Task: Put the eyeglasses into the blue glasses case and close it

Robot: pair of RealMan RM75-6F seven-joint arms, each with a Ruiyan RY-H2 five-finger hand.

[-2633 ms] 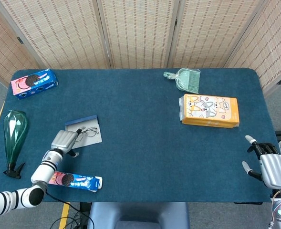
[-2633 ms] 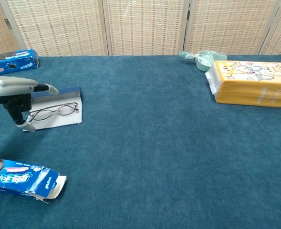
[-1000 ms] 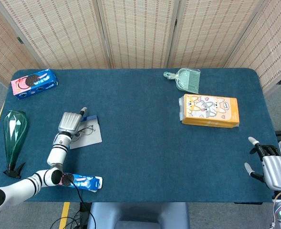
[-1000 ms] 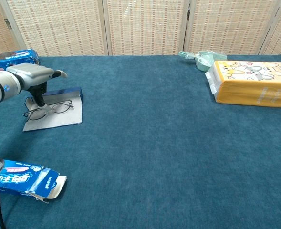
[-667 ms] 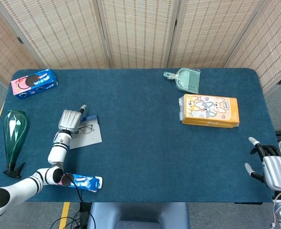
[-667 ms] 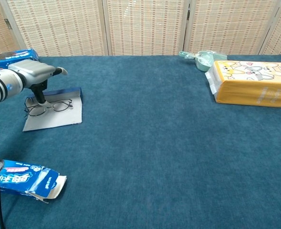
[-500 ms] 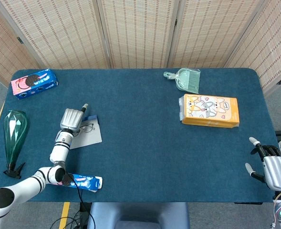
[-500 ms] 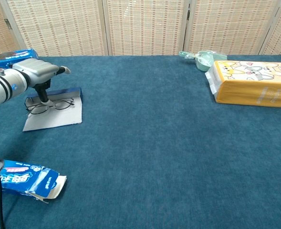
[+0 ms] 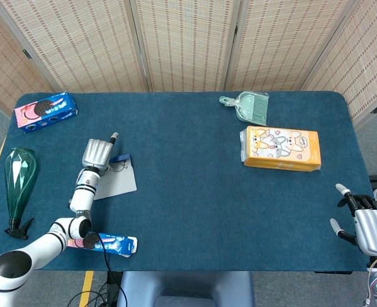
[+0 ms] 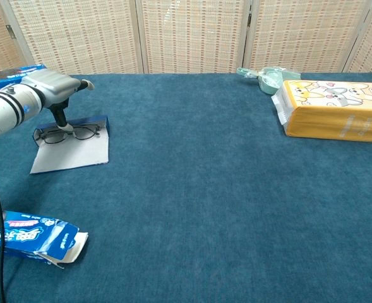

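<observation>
Blue felt: it covers the bench (image 9: 194, 192) in both views.
Head view, left hand: the left hand (image 9: 97, 153) hangs over the far-left end of the open blue glasses case (image 9: 114, 176), pointing forward; from above its grip is hidden.
Head view, eyeglasses: the eyeglasses (image 9: 116, 167) show just beside and below the hand, at the case's far edge.
Head view, right hand: the right hand (image 9: 367, 227) rests off the near-right corner, well apart from the case, fingers spread and holding nothing.
Head view, other things: a cookie box (image 9: 46, 111) and a green bottle (image 9: 18, 179) lie to the left hand's left.
Chest view, left hand: the left hand (image 10: 50, 88) reaches one finger down onto the frame of the eyeglasses (image 10: 69, 132); whether it pinches them or only presses, I cannot tell.
Chest view, change: over the last seconds the eyeglasses have slid from mid-flap back against the blue wall of the case (image 10: 72, 145).
Chest view, meaning: by my judgement the glasses are nearly seated; closing the flap is left.
</observation>
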